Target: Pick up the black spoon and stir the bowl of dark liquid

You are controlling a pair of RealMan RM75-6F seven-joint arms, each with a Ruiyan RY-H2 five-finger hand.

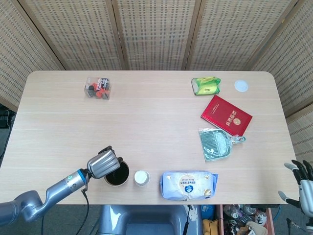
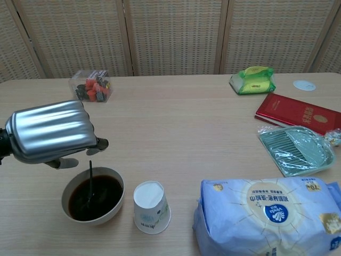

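A white bowl (image 2: 118, 198) of dark liquid (image 2: 98, 196) stands near the table's front edge, left of centre; in the head view the bowl (image 1: 124, 178) is partly covered by my left hand (image 1: 103, 163). That left hand (image 2: 50, 131) hovers just above the bowl and holds nothing; the thin black spoon (image 2: 90, 178) stands in the bowl by itself, its lower end dipped in the liquid. My right hand (image 1: 304, 182) hangs off the table's right edge with its fingers spread, holding nothing.
A white paper cup (image 2: 149, 206) stands right beside the bowl, then a blue wipes pack (image 2: 266, 216). Farther off are a green dustpan (image 2: 294, 150), a red book (image 2: 294, 112), a green packet (image 2: 253, 80), a white lid (image 2: 304, 85) and a clear box (image 2: 91, 85).
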